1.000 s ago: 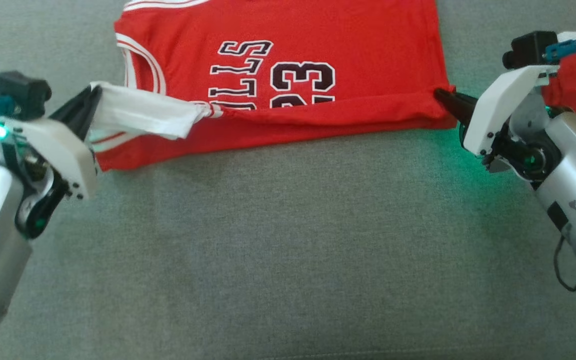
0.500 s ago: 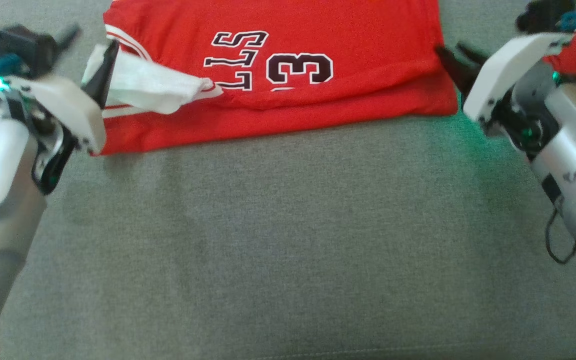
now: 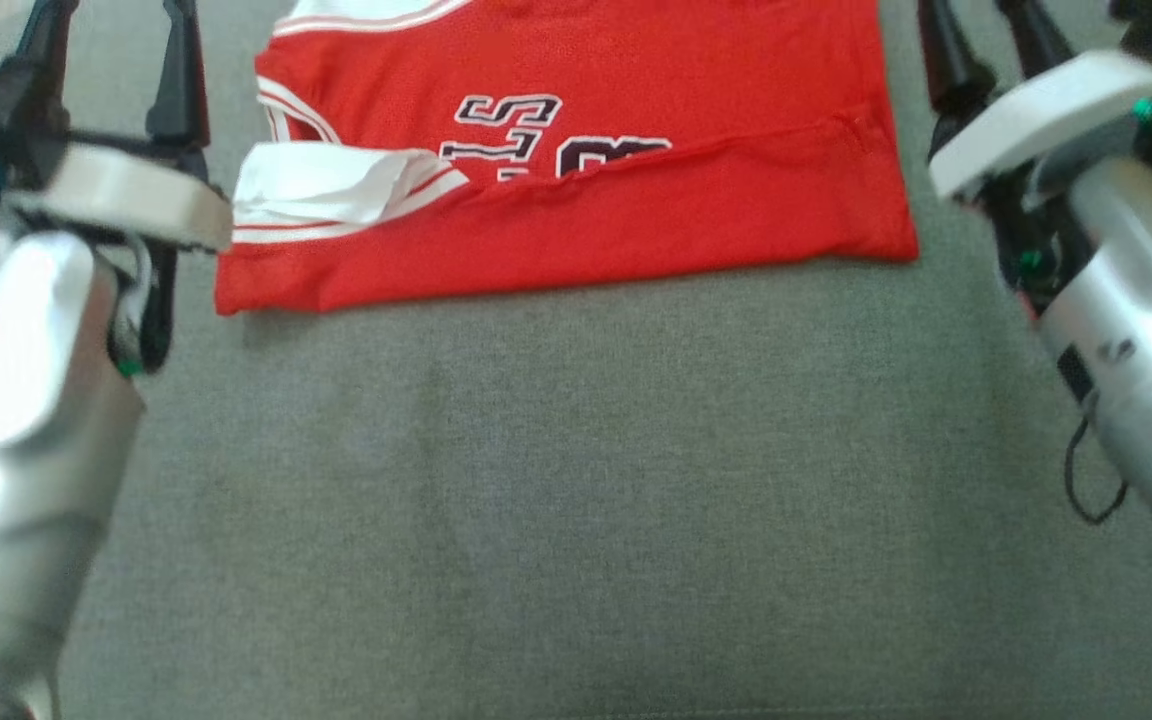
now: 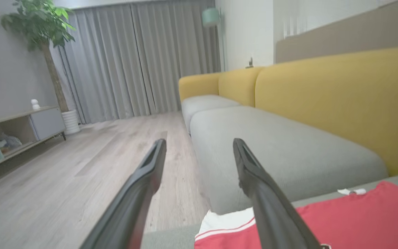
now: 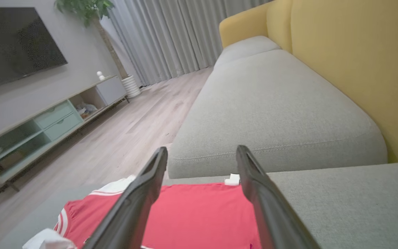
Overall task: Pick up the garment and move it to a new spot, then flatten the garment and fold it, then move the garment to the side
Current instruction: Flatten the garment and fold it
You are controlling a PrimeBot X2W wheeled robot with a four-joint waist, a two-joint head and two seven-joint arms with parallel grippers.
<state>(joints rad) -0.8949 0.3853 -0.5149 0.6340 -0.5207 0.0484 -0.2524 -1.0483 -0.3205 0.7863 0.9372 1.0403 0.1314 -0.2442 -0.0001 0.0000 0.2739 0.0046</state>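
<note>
- Red sleeveless fabric jersey with white trim and dark lettering (image 3: 636, 230): lies folded on the grey fabric sofa seat (image 3: 576, 480), between the two grippers.
- Left gripper (image 3: 111, 50) and right gripper (image 3: 986, 45): jaws spread wide, holding nothing, with fingers apart from the cloth.
- Handling, as judged: light, limp, likely slippery. Pinch the doubled near edge at both ends.
- Obscured: the jersey's far part is cut off, and the fold covers part of the lettering.
</note>
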